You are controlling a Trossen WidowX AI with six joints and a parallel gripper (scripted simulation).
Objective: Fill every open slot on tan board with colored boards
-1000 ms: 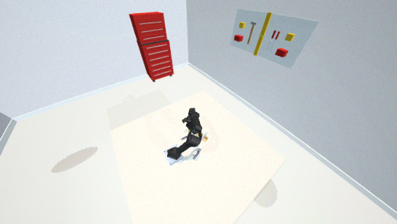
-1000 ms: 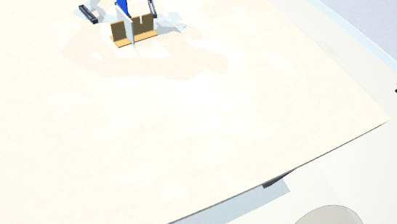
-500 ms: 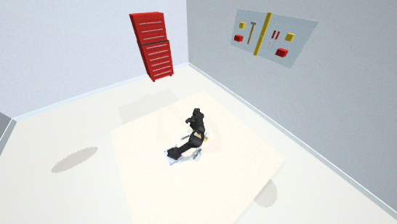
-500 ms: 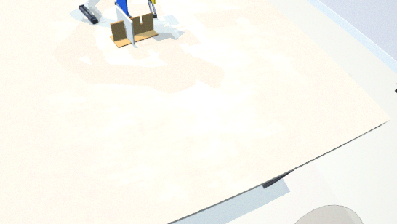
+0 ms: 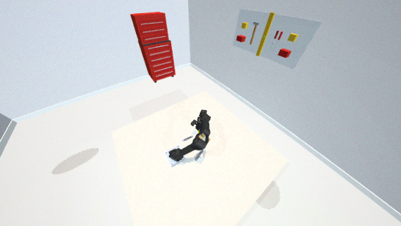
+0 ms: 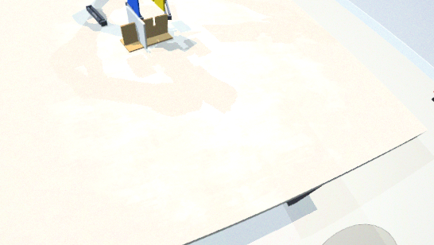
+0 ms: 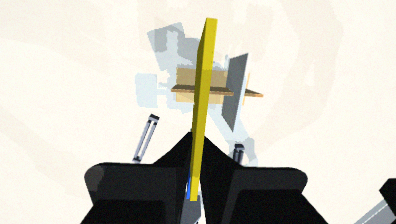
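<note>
Gray board seated, yellow board on its way
I have the gripper (image 5: 193, 122) (image 7: 194, 136) clenched on the yellow board (image 6: 160, 5) (image 7: 202, 82), mid-frame in the wrist view, over the tan board (image 6: 150, 31) (image 7: 182, 89); one open slot shows.

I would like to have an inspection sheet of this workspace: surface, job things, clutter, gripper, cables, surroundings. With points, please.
Surface: pale table top (image 5: 147, 176) (image 6: 222, 159), patchy shadows.
Job things: tan board (image 6: 163, 27) (image 7: 183, 89) standing, one open slot visible; white-grey board (image 6: 137, 25) (image 7: 234, 90) crosses it; yellow board (image 6: 159, 4) (image 7: 202, 95) above the tan board, not seated; blue board (image 6: 133, 7) (image 7: 188, 188) behind, mostly cut off or hidden.
Clutter: nothing seen.
Gripper: fingers shut on the yellow board.
Cables: nothing seen.
Surroundings: red tool cabinet (image 5: 156, 45); wall panel (image 5: 305, 31) with hammer (image 5: 253, 34).
</note>
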